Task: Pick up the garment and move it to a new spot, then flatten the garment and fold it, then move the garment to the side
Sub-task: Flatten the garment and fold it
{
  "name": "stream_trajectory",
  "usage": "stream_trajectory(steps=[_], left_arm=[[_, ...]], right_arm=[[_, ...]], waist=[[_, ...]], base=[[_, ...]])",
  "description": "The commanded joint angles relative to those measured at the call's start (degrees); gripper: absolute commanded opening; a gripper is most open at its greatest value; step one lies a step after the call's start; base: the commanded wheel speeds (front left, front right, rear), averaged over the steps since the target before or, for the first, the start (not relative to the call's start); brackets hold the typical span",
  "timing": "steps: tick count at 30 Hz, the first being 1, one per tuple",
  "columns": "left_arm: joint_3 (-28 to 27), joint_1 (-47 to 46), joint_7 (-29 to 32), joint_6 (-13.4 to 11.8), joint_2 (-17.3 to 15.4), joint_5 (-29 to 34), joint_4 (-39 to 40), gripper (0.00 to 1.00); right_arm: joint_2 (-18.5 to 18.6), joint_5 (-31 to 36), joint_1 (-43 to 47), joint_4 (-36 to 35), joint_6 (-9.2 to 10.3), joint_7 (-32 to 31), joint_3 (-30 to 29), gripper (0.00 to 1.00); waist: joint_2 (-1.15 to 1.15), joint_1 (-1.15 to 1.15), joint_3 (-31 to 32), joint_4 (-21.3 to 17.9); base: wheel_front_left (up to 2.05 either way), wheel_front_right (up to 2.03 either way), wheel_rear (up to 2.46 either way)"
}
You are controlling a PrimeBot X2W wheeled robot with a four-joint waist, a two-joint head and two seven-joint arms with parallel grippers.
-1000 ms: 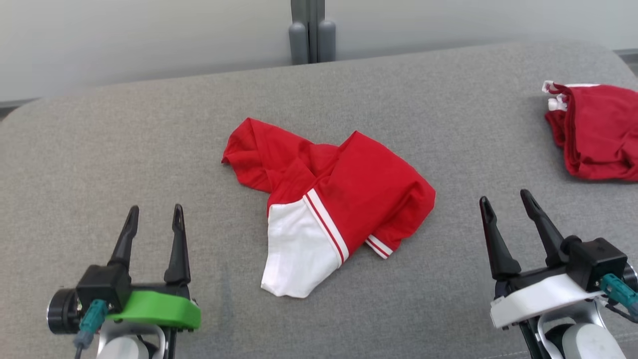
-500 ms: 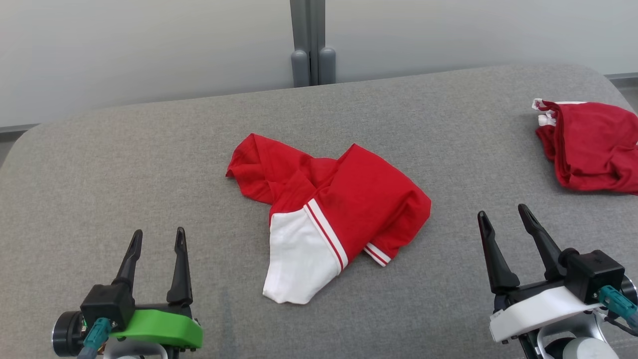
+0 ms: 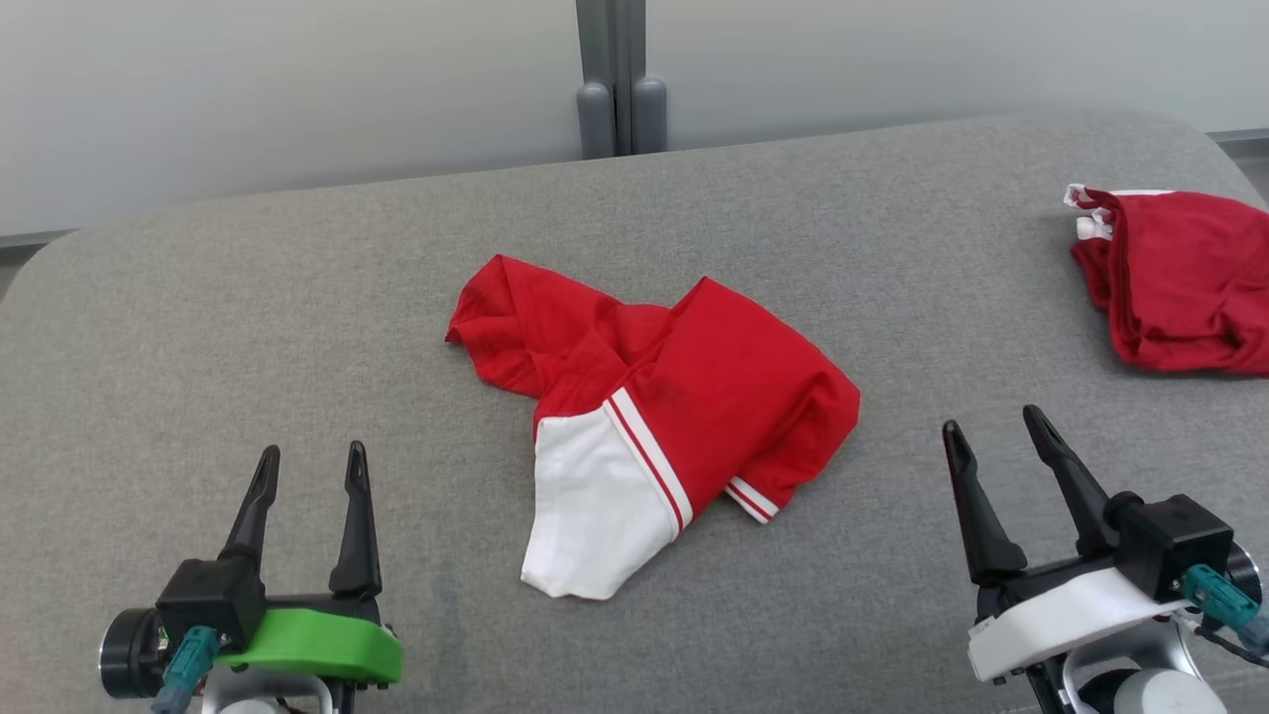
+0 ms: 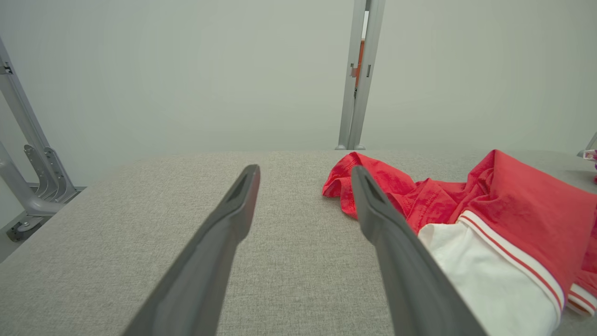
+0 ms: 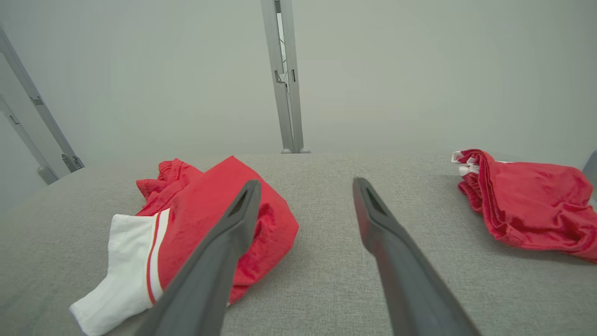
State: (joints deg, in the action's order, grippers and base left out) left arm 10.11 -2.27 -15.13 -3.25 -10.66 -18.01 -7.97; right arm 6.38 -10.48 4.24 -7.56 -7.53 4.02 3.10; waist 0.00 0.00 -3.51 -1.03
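Observation:
A crumpled red garment (image 3: pixel 694 397) with a white panel and red-and-white striped trim lies in the middle of the grey padded table (image 3: pixel 297 297). My left gripper (image 3: pixel 311 451) hovers at the near left, open and empty, well left of the garment. My right gripper (image 3: pixel 992 421) stands open and empty at the near right, a short way from the garment's right edge. In the left wrist view the garment (image 4: pixel 513 219) lies to the right of my open left gripper (image 4: pixel 305 170). In the right wrist view the garment (image 5: pixel 196 219) lies left of my open right gripper (image 5: pixel 306 183).
A second red piece of clothing (image 3: pixel 1180 278) lies bunched at the table's far right edge and also shows as a red heap (image 5: pixel 527 205) in the right wrist view. A grey post (image 3: pixel 620 79) rises behind the table's far edge against a pale wall.
The whole head picture has shifted a little up and down, so the camera moved. The garment lies as before and both grippers stay open in their places.

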Motion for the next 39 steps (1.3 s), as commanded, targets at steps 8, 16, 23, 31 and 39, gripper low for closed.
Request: stream_trajectory(steps=[8,16,23,31,39], left_arm=[[0.5,-6.2,0.0,0.9,1.2,2.5,3.5,1.00],[0.7,-10.6,0.0,2.0,3.9,4.1,4.8,1.00],[0.6,-12.5,0.0,2.7,5.7,5.3,4.6,1.00],[-0.8,-12.0,0.0,3.1,6.9,6.3,4.7,1.00],[-2.5,-11.0,0.0,3.8,7.0,7.6,4.5,1.00]], right_arm=[[3.8,-1.3,-7.1,4.6,0.08,-3.0,13.2,1.00],[5.6,-3.4,-17.0,14.8,0.09,-4.7,29.3,1.00],[7.1,-4.5,-23.8,23.5,0.09,-9.2,38.0,1.00],[7.2,-6.4,-26.9,28.4,0.10,-11.6,39.7,0.00],[6.6,-8.5,-28.0,17.0,0.10,-0.2,35.9,0.00]], waist=[[0.00,0.00,-7.8,4.0],[0.00,0.00,-13.7,9.5],[0.00,0.00,-16.0,12.6],[0.00,0.00,-16.3,12.5],[0.00,0.00,-15.0,8.6]], base=[[0.00,0.00,0.00],[0.00,0.00,0.00],[0.00,0.00,0.00],[0.00,0.00,0.00],[0.00,0.00,0.00]])
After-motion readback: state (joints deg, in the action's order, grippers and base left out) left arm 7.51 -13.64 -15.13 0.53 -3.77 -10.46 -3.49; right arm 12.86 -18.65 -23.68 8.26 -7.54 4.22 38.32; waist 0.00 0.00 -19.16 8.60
